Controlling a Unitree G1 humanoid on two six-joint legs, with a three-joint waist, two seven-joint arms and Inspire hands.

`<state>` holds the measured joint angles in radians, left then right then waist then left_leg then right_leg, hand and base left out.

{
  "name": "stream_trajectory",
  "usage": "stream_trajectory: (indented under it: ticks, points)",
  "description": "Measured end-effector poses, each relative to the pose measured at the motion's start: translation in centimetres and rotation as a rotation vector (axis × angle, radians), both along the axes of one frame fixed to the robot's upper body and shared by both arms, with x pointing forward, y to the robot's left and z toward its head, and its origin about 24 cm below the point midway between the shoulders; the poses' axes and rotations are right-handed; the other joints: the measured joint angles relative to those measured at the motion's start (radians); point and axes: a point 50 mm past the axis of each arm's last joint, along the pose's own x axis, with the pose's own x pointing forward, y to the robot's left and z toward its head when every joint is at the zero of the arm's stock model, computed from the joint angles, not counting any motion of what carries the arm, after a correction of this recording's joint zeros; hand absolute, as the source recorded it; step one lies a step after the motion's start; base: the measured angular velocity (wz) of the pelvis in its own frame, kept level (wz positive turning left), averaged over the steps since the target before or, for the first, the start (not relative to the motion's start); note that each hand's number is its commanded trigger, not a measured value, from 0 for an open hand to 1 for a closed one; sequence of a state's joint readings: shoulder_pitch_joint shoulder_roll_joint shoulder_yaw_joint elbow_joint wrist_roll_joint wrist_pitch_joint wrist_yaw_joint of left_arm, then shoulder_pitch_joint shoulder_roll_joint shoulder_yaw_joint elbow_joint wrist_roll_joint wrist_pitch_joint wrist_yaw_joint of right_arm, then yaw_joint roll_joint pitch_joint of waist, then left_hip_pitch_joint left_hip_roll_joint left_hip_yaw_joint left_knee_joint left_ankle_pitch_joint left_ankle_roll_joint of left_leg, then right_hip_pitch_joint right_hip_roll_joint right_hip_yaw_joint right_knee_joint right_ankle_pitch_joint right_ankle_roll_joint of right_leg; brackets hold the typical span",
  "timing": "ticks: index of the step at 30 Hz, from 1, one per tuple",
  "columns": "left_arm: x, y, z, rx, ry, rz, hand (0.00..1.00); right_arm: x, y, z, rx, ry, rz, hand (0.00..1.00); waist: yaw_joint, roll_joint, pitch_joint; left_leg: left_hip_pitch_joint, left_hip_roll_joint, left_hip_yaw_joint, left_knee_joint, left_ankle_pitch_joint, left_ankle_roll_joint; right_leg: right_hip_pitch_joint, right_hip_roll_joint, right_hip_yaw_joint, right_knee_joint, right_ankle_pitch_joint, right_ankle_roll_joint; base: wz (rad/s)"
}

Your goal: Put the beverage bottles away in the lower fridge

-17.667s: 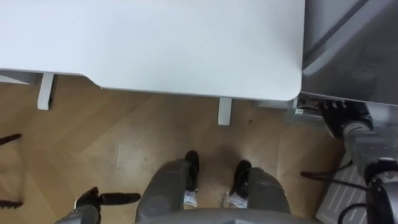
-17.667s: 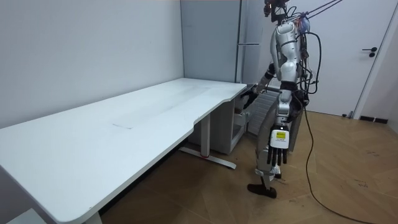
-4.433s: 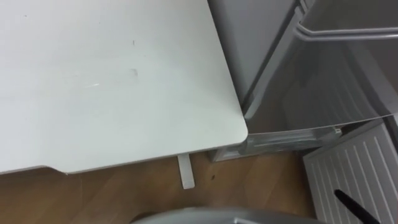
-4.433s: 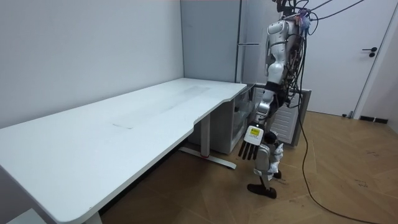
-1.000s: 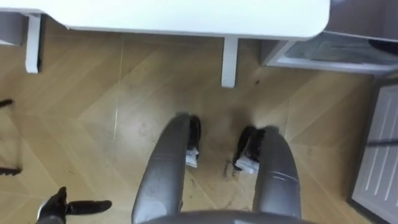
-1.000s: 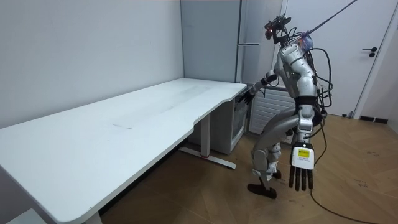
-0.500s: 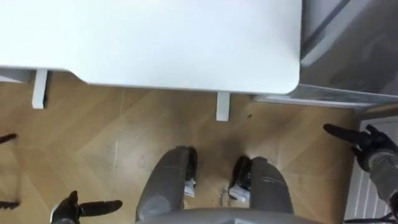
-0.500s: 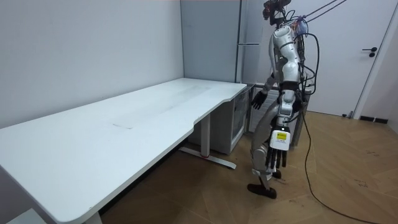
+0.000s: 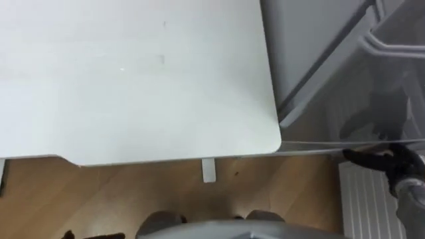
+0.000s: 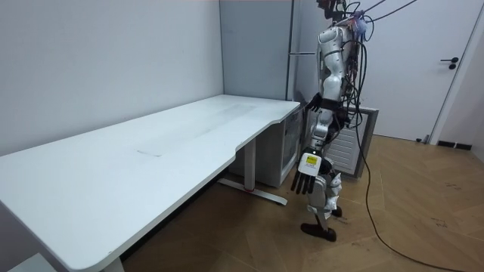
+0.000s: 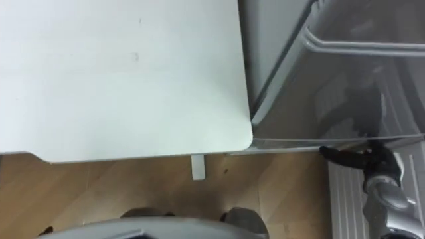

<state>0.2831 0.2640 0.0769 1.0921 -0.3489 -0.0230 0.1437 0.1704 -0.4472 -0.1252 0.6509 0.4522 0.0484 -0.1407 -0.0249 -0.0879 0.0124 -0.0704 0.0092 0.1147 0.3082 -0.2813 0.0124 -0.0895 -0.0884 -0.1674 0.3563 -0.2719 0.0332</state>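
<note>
1. We see the robot standing upright on the wood floor (image 10: 423, 227), close in front of the fridge (image 9: 312, 46) and facing it.
2. The fridge is tall and grey, with a pale bar handle (image 9: 395, 48) running across its front.
3. The white worktop (image 9: 133, 79) reaches up to the fridge, and its rounded corner lies just beside the fridge's side, on the robot's left.
4. The right robot hand (image 9: 388, 161) is raised to the fridge front, well below the bar handle, at the lower edge of the grey door face. Its dark fingers (image 11: 335, 155) are stretched out straight and point towards the fridge front, with only the thumb towards the worktop's corner. They are curled round nothing. We cannot tell whether they touch the fridge or stop just short of it.
5. The left robot hand (image 10: 306, 181) hangs low on the side away from the fridge, beside the robot's leg. Its fingers are straight, slightly spread and pointing down at the floor, and it holds nothing.
6. A white ribbed panel (image 9: 362, 199) sits at the foot of the fridge, directly under the right robot hand. In the room view it stands out from the fridge's base behind the robot's legs.
7. Where the drinks are we cannot tell, and what lies inside the fridge is hidden behind its grey front.
</note>
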Motion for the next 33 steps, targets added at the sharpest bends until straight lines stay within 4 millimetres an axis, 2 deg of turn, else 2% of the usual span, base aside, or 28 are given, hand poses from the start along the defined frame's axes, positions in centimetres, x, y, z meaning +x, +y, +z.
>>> stream_trajectory:
  ticks: [3, 4, 6, 7, 8, 10, 11, 13, 15, 22, 23, 27, 29, 33]
  points:
    - [0.1, 0.3, 0.1, 0.010, -0.015, 0.019, 0.00, -0.4, -0.9, 0.4, -0.027, 0.003, -0.046, 0.00, -0.010, -0.008, -0.0031, 0.017, 0.000, 0.003, -0.008, 0.000, 0.000, 0.022, 0.005, 0.011, -0.030, 0.009, 0.004, -0.12]
    - [-0.1, 0.6, 0.3, 0.021, -0.016, 0.038, 0.00, 0.0, -1.4, 1.2, -0.056, -0.029, -0.068, 0.00, -0.010, -0.014, -0.0034, 0.024, 0.000, 0.005, -0.011, 0.000, 0.000, 0.023, 0.007, 0.023, -0.031, 0.009, 0.004, -0.29]
    - [-0.6, 1.0, 0.4, 0.034, -0.012, 0.075, 0.00, 0.7, -2.4, 2.9, -0.115, -0.096, -0.104, 0.00, -0.017, -0.024, -0.0099, 0.038, 0.000, 0.003, -0.018, 0.000, 0.000, 0.030, 0.010, 0.031, -0.037, 0.012, 0.004, -0.16]
    - [-0.6, 1.2, 0.5, 0.040, -0.018, 0.091, 0.00, 0.9, -3.3, 4.1, -0.155, -0.134, -0.138, 0.00, -0.026, -0.034, -0.0094, 0.049, 0.000, -0.004, -0.024, 0.000, 0.000, 0.048, 0.013, 0.029, -0.050, 0.014, 0.005, 0.09]
    - [-0.6, 1.4, 0.6, 0.046, -0.026, 0.102, 0.00, 1.0, -4.1, 5.0, -0.190, -0.161, -0.174, 0.00, -0.027, -0.040, -0.0132, 0.059, 0.001, -0.006, -0.026, 0.000, 0.000, 0.062, 0.016, 0.030, -0.060, 0.017, 0.005, 0.10]
    - [-0.7, 1.6, 0.7, 0.051, -0.023, 0.110, 0.00, 0.8, -5.1, 5.8, -0.226, -0.178, -0.219, 0.00, -0.029, -0.056, -0.0110, 0.069, 0.006, -0.009, -0.026, 0.000, 0.000, 0.085, 0.024, 0.030, -0.088, 0.027, 0.004, 0.00]
    - [-0.9, 1.6, 0.7, 0.049, -0.012, 0.112, 0.00, 0.7, -5.5, 5.9, -0.242, -0.168, -0.239, 0.00, -0.028, -0.068, -0.0139, 0.073, 0.013, -0.008, -0.026, 0.000, 0.000, 0.099, 0.032, 0.029, -0.111, 0.043, 0.001, 0.00]
    - [-1.1, 1.5, 0.6, 0.039, 0.006, 0.116, 0.00, 0.4, -6.1, 5.8, -0.257, -0.145, -0.274, 0.00, -0.028, -0.077, -0.0142, 0.077, 0.020, -0.007, -0.026, 0.000, 0.000, 0.110, 0.042, 0.029, -0.140, 0.063, 0.001, -0.02]
    - [-1.2, 1.3, 0.5, 0.030, 0.019, 0.118, 0.00, 0.2, -6.7, 5.7, -0.270, -0.124, -0.302, 0.00, -0.030, -0.076, -0.0143, 0.072, 0.023, -0.008, -0.025, 0.000, -0.001, 0.111, 0.045, 0.029, -0.155, 0.076, 0.000, -0.02]
    - [-2.4, 2.2, 0.9, 0.058, 0.062, 0.121, 0.00, -3.1, -8.9, 5.4, -0.257, -0.088, -0.495, 0.00, -0.062, -0.058, -0.0117, 0.066, 0.019, -0.005, -0.037, 0.002, 0.000, 0.108, 0.042, 0.030, -0.151, 0.079, 0.001, 0.00]
    - [-2.4, 2.3, 1.0, 0.062, 0.065, 0.115, 0.00, -3.9, -9.1, 5.2, -0.257, -0.074, -0.516, 0.00, -0.063, -0.056, -0.0134, 0.067, 0.019, -0.003, -0.044, 0.006, -0.002, 0.108, 0.042, 0.031, -0.149, 0.080, 0.000, -0.04]
    - [-2.5, 2.6, 1.1, 0.068, 0.056, 0.134, 0.00, -5.7, -9.1, 4.0, -0.192, -0.035, -0.580, 0.00, -0.062, -0.059, -0.0146, 0.083, 0.023, 0.009, -0.072, 0.023, -0.009, 0.109, 0.048, 0.041, -0.149, 0.085, -0.008, -0.10]
    - [-2.6, 2.6, 1.1, 0.069, 0.054, 0.146, 0.00, -7.5, -8.9, 2.7, -0.131, 0.020, -0.630, 0.00, -0.059, -0.060, -0.0172, 0.083, 0.031, 0.013, -0.072, 0.024, -0.012, 0.110, 0.055, 0.044, -0.152, 0.089, -0.013, -0.03]
    - [-2.6, 2.6, 1.2, 0.073, 0.046, 0.161, 0.00, -9.5, -8.7, 1.5, -0.064, 0.070, -0.668, 0.00, -0.071, -0.059, -0.0180, 0.078, 0.032, -0.004, -0.070, 0.027, -0.016, 0.110, 0.056, 0.034, -0.153, 0.090, -0.014, 0.08]
